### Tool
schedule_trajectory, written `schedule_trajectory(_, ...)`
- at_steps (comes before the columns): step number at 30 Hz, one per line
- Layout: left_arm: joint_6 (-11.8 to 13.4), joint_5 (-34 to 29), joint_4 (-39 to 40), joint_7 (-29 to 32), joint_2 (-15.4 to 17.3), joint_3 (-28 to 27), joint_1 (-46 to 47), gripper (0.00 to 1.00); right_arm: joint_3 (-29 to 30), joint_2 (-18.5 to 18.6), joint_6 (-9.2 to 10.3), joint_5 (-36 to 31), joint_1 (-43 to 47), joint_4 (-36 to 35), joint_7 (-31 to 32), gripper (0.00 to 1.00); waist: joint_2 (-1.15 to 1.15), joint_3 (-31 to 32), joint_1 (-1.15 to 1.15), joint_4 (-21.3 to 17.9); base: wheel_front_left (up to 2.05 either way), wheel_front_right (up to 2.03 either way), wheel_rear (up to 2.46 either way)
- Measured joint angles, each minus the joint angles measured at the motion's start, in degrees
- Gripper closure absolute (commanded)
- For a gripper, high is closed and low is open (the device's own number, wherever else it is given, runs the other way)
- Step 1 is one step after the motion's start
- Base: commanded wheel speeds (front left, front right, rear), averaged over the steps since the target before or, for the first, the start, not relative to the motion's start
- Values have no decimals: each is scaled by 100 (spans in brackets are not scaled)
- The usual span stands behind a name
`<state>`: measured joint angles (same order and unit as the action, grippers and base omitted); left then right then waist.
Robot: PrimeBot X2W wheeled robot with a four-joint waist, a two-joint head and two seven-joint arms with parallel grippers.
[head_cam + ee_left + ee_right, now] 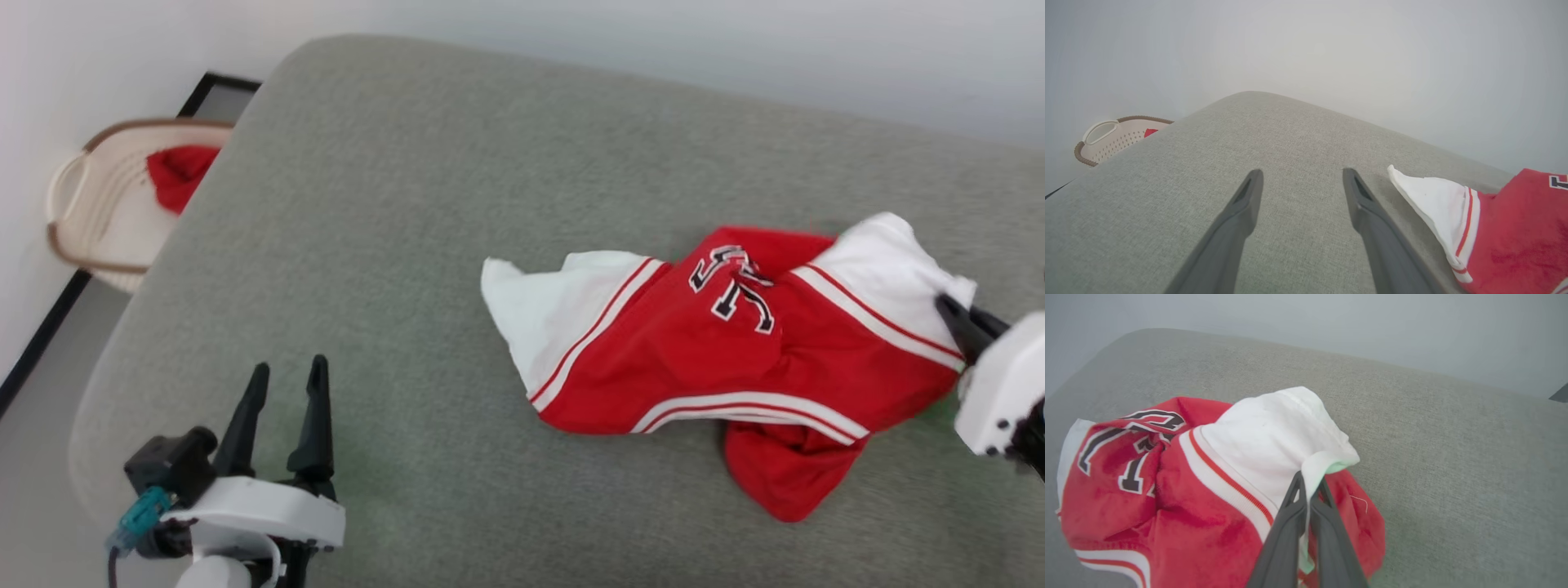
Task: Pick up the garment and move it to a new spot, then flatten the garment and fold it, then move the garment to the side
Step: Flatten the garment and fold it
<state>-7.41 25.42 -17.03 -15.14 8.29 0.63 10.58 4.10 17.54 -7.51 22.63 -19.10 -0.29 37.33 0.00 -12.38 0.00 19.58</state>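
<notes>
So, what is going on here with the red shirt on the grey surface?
The fingers of the right gripper are shut on a white sleeve of the garment, which lies crumpled on the grey padded surface. The left gripper is open, apart from it, above bare surface. A basket holding a red cloth stands beyond the far left corner.

The basket point(102, 216) is half hidden behind the cushion point(408, 204). The right gripper point(943, 304) is cut off by the picture's edge, and folds hide some lettering on the jersey point(694, 359).

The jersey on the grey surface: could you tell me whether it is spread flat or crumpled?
Crumpled: the garment lies bunched, its number creased, one white sleeve pinched in the right gripper.
</notes>
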Motion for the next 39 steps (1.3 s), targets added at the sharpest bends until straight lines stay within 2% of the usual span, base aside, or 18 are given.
schedule_trajectory(6, 0, -77, 71, 0, 21, -99, -163, 0, 421, -26, 0, 43, 444, -51, -155, 100, 0, 245, 0, -309, 0, 0, 0)
schedule_trajectory(14, -8, -142, 96, 0, 32, -109, -303, 0, 895, -309, 0, 57, 1159, 16, -156, 100, 0, 494, 0, -668, 0, 0, 0)
schedule_trajectory(15, -8, -142, 93, 0, 32, -111, -309, 0, 912, -360, 0, 57, 1240, 57, -164, 96, 0, 514, 0, -705, 0, 0, 0)
schedule_trajectory(17, -8, -143, 85, 0, 29, -113, -343, 0, 900, -411, 0, 44, 1375, 192, -211, 76, 0, 548, 0, -773, 0, 0, 0)
schedule_trajectory(18, -8, -147, 75, 0, 32, -114, -360, 0, 894, -410, 0, 38, 1406, 283, -240, 62, 0, 560, 0, -804, 0, 0, 0)
schedule_trajectory(19, -8, -163, 68, 0, 32, -121, -367, 0, 877, -410, 0, 42, 1416, 359, -285, 34, 0, 569, 0, -835, 0, 0, 0)
schedule_trajectory(20, -8, -172, 67, 0, 31, -120, -368, 0, 853, -408, 0, 38, 1419, 424, -334, 0, 0, 577, 0, -865, 0, 0, 0)
schedule_trajectory(28, -8, -223, 85, 0, 69, -179, -423, 0, 668, -378, 0, 174, 1437, 510, -297, 0, 0, 644, 0, -1081, 0, 0, 0)
schedule_trajectory(32, -8, -234, 109, 0, 100, -176, -498, 0, 669, -348, 0, 212, 1600, 151, -137, 0, 0, 713, 0, -1175, 0, 0, 0)
schedule_trajectory(39, -8, -227, 202, 0, 267, -57, -513, 0, 864, -581, 1, 131, 1901, -561, -201, 0, 0, 804, 0, -1370, 0, 0, 0)
